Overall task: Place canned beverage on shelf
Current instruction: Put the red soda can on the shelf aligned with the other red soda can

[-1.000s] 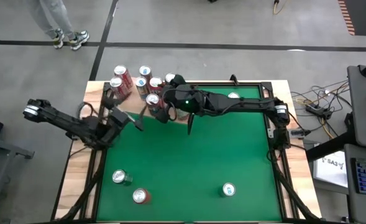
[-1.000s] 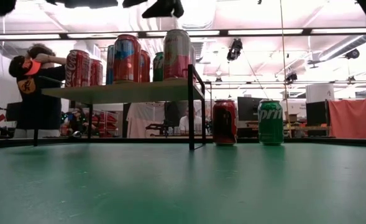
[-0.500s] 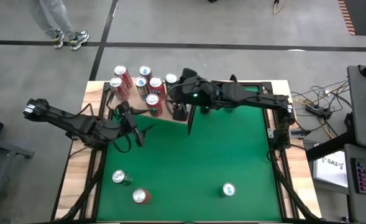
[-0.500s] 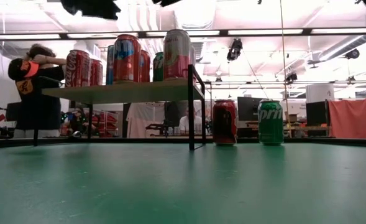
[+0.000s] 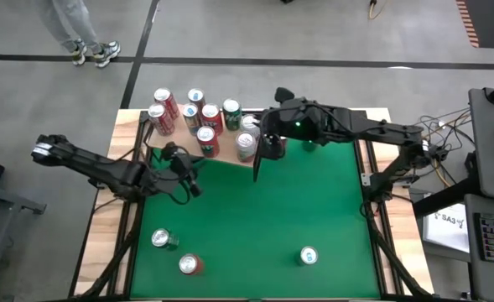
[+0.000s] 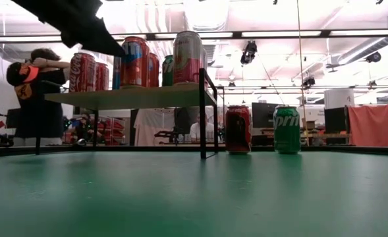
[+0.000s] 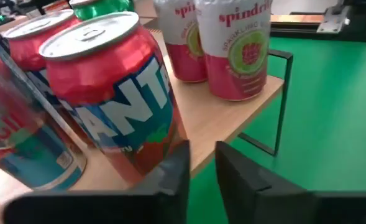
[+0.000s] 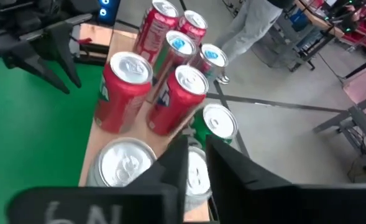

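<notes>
High view: the shelf at the table's far-left corner carries a tight cluster of cans. Left gripper hovers off the shelf's near edge, right gripper just past the dark end panel. Neither holds a can. Three loose cans remain on the near half of the green table: a silver-topped can and a red can near-left, a green-ringed can near-right.

Low view: the shelf board is loaded along its length; a dark red can and a green Sprite can stand on the table beside the end panel. A person stands behind.

Left wrist view: fingers nearly together, empty, close to the Fanta can at the board's edge.

Right wrist view: fingers narrow, empty, directly above the pink cans.

Risk: little free board remains, so another placement could nudge an edge can off; either arm sweeping low could clip the cluster or the end panel.
</notes>
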`<action>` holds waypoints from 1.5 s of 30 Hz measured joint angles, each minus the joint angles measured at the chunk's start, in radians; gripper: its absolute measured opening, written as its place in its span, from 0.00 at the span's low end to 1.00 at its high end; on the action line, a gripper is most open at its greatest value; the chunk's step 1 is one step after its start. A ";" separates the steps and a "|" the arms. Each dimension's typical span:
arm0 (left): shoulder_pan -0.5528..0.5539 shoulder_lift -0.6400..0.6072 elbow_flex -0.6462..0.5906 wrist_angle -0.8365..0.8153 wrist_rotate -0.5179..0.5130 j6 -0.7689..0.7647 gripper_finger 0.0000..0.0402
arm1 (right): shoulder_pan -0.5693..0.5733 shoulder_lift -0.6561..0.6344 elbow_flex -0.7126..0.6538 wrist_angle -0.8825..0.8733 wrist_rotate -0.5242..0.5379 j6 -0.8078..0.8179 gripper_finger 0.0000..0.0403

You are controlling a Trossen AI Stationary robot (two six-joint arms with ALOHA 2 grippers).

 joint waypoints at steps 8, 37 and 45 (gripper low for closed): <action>0.032 0.033 -0.015 0.068 -0.075 0.028 0.02 | 0.000 -0.066 -0.116 0.061 0.000 0.004 0.02; 0.127 0.087 -0.016 0.101 -0.100 0.026 0.00 | 0.000 -0.080 -0.143 0.068 0.002 0.040 0.02; 0.131 0.132 -0.016 0.108 -0.046 0.047 0.00 | 0.000 -0.080 -0.143 0.059 0.002 0.046 0.02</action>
